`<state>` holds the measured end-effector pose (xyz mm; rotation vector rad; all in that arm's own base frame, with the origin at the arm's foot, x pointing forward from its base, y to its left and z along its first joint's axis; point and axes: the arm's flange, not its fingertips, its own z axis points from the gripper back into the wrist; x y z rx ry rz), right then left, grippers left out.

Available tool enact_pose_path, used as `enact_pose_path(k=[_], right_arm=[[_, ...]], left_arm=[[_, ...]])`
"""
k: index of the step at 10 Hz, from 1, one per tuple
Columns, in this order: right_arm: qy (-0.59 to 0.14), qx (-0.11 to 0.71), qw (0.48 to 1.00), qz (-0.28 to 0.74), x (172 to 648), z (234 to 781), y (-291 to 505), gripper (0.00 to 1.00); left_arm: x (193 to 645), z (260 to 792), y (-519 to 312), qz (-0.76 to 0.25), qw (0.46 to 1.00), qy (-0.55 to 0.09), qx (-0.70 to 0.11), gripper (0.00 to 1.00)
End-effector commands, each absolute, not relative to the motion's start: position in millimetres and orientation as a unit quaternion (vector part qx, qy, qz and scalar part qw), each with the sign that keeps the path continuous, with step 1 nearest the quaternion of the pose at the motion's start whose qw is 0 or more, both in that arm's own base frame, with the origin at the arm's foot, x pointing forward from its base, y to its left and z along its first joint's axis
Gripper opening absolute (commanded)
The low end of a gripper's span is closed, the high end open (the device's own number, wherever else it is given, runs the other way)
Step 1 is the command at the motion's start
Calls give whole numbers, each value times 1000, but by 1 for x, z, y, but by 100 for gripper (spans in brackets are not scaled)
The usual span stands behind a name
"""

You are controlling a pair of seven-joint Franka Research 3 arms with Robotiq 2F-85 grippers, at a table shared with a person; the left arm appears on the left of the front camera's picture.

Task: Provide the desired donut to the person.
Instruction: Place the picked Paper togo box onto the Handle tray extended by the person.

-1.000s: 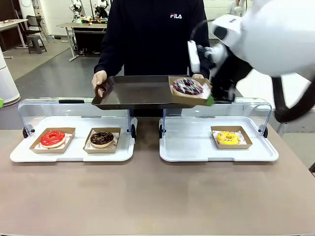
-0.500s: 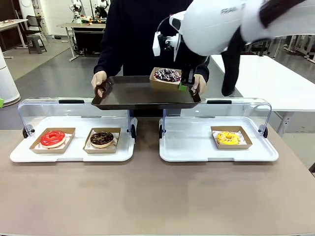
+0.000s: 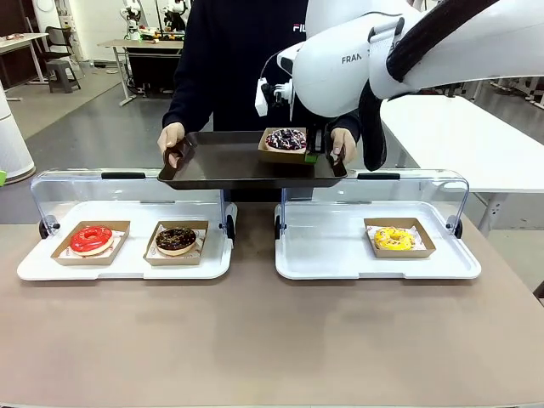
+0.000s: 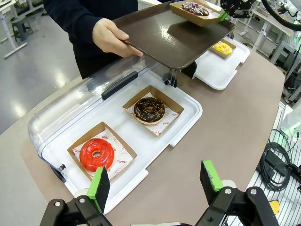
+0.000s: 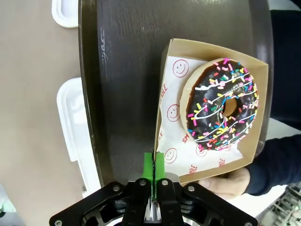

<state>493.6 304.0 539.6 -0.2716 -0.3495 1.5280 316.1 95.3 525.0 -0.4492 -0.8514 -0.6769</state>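
Upper centre, front view: the right gripper point(image 5: 154, 165) pinches one thin wall of the likely light, flimsy box point(image 5: 175, 141) carrying the soft sprinkled donut point(image 5: 225, 104) just over the person's point(image 3: 246, 59) tray point(image 3: 221, 157); the left gripper point(image 4: 156, 181) hangs spread.

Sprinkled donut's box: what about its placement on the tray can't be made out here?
- Front view: whether the box touches the tray; too small, right arm covers its side.
- Left wrist view: same contact; far off, tiny.
- Right wrist view: person's hand, mostly hidden under box and tray.
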Motion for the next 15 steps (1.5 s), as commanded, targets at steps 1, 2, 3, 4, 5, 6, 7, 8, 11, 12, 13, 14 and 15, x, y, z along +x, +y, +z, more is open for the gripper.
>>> enact_pose_path(k=[1, 2, 3, 4, 5, 6, 7, 8, 11, 12, 13, 14, 15], right_arm=[[-155, -135, 689, 695, 501, 533, 302, 2], [-149, -139, 691, 693, 501, 531, 301, 2], [-147, -142, 693, 691, 502, 530, 301, 2], [-152, -142, 692, 691, 502, 530, 300, 62], [-161, -140, 693, 689, 501, 533, 298, 62], [-166, -137, 693, 688, 498, 537, 294, 100], [-164, -133, 693, 690, 495, 540, 291, 65], [-163, -133, 694, 689, 492, 543, 288, 100], [-157, -115, 694, 693, 481, 554, 286, 100], [-155, -108, 693, 696, 478, 557, 285, 100], [-152, -100, 695, 696, 478, 558, 285, 100], [-152, -93, 694, 697, 478, 559, 284, 100], [-142, -91, 703, 691, 479, 561, 284, 100]], left_arm=[[317, 523, 98, -326, 826, -406, -216, 100], [317, 523, 98, -326, 826, -406, -216, 100], [317, 523, 98, -326, 826, -406, -216, 100], [317, 523, 98, -326, 826, -406, -216, 100], [317, 523, 98, -326, 826, -406, -216, 100], [317, 523, 98, -326, 826, -406, -216, 100], [317, 523, 98, -326, 826, -406, -216, 100], [317, 523, 98, -326, 826, -406, -216, 100], [317, 523, 98, -326, 826, -406, -216, 100], [317, 523, 98, -326, 826, -406, -216, 100], [317, 523, 98, -326, 826, -406, -216, 100], [317, 523, 98, -326, 826, -406, -216, 100], [317, 523, 98, -326, 826, -406, -216, 100]])
